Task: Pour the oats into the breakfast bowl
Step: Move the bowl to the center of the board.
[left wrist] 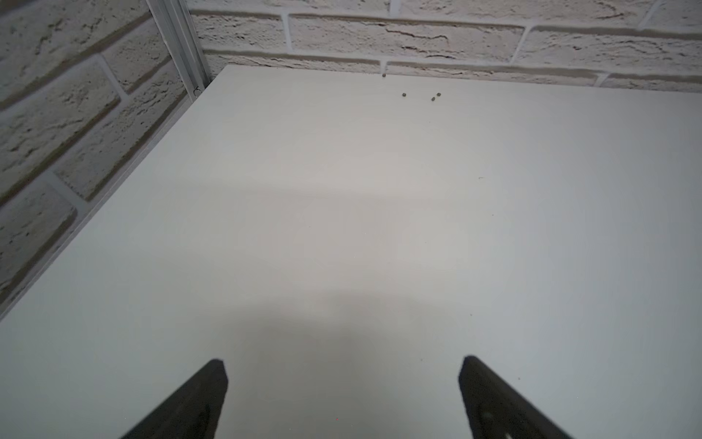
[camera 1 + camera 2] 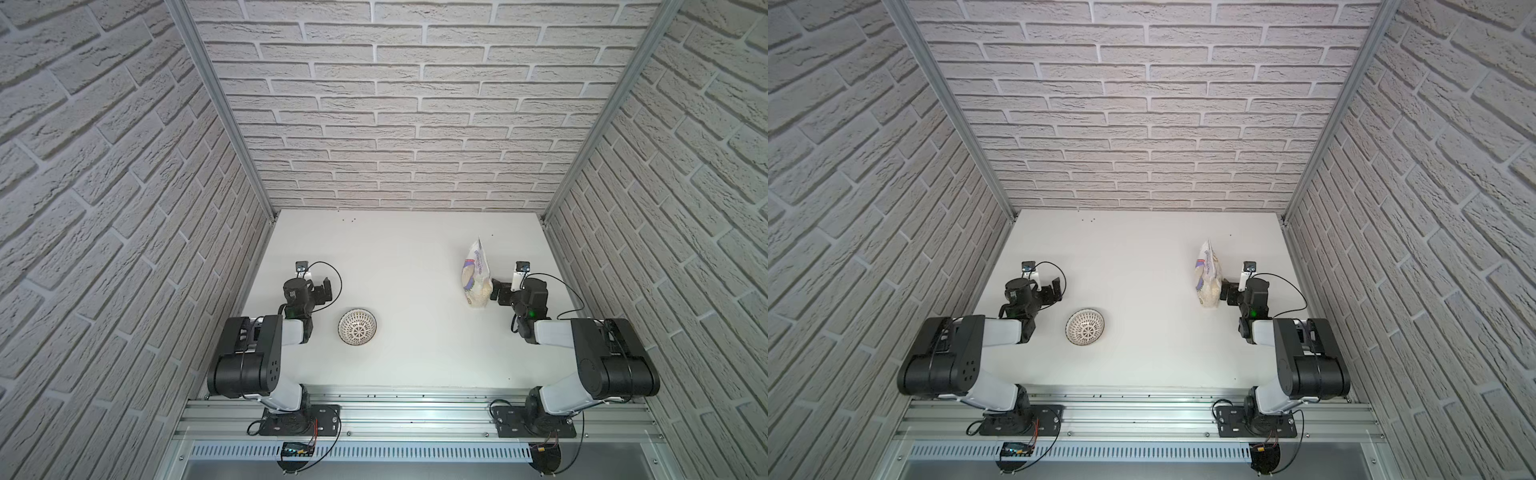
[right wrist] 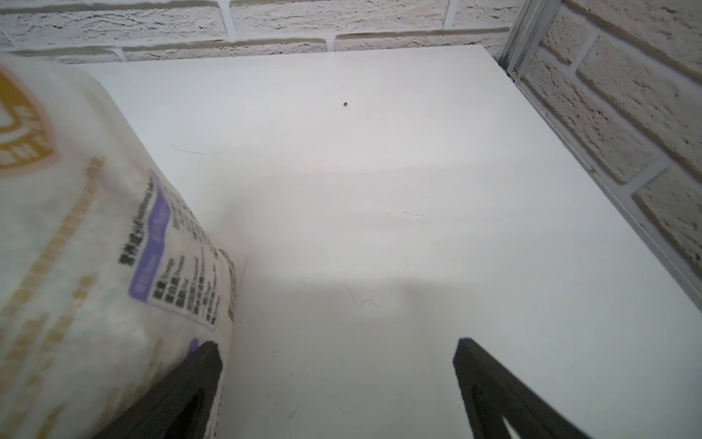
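— White matte table (image 2: 415, 257), faux-brick walls. Oats?
— Soft crinkled oats bag (image 2: 475, 274) upright, right side; round latticed breakfast bowl (image 2: 357, 327) left. Left gripper (image 1: 342, 384), right gripper (image 3: 336, 365) spread wide, nothing between them.

Two black-and-white arms on a rail, pretty standard look

Both the left arm (image 2: 266, 357) and right arm (image 2: 598, 357) have chunky black joint housings with pale grey-white link shells in between. Each sits on a black base plate (image 2: 301, 419) with silver screws, bolted to an aluminium rail (image 2: 415, 409). Thin black cables (image 2: 332, 274) loop off the wrists, and there are red-and-black wires down by the bases. A small green light (image 2: 531, 312) glows on each forearm. Each wrist has a little white camera mount (image 2: 516, 279), and the gripper fingers (image 1: 190, 403) are matte black wedges.
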You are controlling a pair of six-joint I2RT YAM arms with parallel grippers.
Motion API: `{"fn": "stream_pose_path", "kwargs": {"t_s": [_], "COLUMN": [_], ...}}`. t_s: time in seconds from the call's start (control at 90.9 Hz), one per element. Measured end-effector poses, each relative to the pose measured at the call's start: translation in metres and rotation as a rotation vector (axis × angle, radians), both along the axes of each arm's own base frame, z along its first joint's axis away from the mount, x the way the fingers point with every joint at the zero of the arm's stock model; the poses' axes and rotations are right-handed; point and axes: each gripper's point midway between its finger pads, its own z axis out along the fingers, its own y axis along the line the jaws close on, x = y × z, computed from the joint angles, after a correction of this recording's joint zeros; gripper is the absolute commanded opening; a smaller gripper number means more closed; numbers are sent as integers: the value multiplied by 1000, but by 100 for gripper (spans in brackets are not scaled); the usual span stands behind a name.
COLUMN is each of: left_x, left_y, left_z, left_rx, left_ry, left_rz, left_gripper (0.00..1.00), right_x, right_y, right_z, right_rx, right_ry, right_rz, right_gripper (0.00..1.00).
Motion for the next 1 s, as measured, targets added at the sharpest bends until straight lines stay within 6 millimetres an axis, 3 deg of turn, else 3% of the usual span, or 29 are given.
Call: {"fn": "stream_pose_path", "kwargs": {"t_s": [0.572, 0.66, 0.726, 0.858, 0.902, 0.957, 1.001], "left_x": [0, 0, 8, 39, 42, 38, 30], "left_y": [3, 8, 22, 44, 49, 55, 58], "left_z": [0, 0, 23, 111, 130, 136, 127], "left_rx": [8, 11, -2, -110, -166, -241, -301], "left_ry": [2, 84, 131, 86, 75, 83, 105], "left_rz": [16, 63, 162, 328, 358, 397, 413], "left_gripper": [98, 98, 98, 98, 98, 98, 98], "right_x": [0, -3, -4, -2, -8, -23, -39], "right_y": [0, -2, -7, -26, -33, -44, -52], "right_z": [0, 5, 22, 90, 105, 115, 113], "right_rx": [0, -1, 15, 97, 127, 171, 194], "right_ry": [-1, 20, 39, 0, 1, 14, 47], "right_rz": [-1, -20, -65, -228, -288, -386, -466], "right_gripper": [99, 99, 99, 99, 99, 99, 99]}}
